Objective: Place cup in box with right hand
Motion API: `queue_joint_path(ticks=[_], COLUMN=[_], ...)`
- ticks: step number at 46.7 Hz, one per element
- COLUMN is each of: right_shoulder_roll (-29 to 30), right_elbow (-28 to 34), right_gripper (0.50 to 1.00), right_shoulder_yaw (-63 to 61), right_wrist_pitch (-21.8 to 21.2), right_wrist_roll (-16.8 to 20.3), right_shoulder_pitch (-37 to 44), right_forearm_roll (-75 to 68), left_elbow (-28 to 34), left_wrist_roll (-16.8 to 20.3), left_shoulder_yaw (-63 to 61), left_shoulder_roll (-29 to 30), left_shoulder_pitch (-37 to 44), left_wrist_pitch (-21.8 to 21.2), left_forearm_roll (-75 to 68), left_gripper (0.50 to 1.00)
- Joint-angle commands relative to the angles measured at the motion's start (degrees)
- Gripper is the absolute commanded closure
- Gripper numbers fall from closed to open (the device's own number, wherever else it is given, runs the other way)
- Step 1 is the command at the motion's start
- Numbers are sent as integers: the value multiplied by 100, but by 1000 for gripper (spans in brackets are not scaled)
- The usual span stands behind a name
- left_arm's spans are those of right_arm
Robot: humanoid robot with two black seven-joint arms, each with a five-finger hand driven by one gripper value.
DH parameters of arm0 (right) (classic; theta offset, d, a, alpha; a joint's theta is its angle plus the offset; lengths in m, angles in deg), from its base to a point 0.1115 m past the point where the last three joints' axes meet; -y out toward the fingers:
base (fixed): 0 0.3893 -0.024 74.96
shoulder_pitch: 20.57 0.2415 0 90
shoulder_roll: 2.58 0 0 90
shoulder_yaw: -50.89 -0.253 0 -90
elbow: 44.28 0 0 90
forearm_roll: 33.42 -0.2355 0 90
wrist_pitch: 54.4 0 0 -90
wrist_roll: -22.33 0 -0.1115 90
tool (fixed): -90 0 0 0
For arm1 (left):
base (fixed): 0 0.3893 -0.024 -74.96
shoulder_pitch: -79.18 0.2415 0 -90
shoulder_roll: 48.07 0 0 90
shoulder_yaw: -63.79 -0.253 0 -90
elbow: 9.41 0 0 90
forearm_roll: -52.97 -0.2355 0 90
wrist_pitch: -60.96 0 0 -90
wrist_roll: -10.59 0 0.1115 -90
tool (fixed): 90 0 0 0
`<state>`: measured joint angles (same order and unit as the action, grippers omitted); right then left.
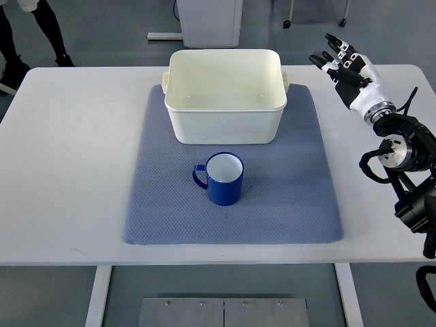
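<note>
Currently the right hand [344, 65] is hovering with fingers spread and empty, well apart from the blue mug [223, 178] sitting upright on the mat [300, 204] just before the cream box [225, 95] — a careless reach risks tipping it.

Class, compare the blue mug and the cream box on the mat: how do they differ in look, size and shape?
The mug is deep blue outside with a white inside; the box is cream all over. The mug is round and much smaller; the box is rectangular with rounded corners. The mug has one loop handle, pointing left; the box has small lugs on its two ends. Both stand upright, open-topped and empty, on the blue-grey mat.
</note>
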<state>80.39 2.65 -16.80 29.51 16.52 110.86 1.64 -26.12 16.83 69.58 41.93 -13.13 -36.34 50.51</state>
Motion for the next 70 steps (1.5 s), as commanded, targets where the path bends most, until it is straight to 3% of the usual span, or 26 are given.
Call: queue_joint_path(ticks=[1,70], right_shoulder_roll=[0,-70], right_elbow=[0,8], right_gripper=[502,502], right_shoulder_yaw=[1,10], right_wrist_pitch=[-7,-59], right_wrist_roll=[0,0], right_shoulder_pitch=[-30,-30], right_forearm_roll=[0,-237], left_elbow=[-7,1], left_wrist_roll=[0,0], left_shoulder_yaw=[1,1], left_shoulder_roll=[0,0], left_shoulder_pitch=[2,55], left_wrist_pitch=[1,-8], left_forearm_roll=[0,0], left_gripper=[500,500])
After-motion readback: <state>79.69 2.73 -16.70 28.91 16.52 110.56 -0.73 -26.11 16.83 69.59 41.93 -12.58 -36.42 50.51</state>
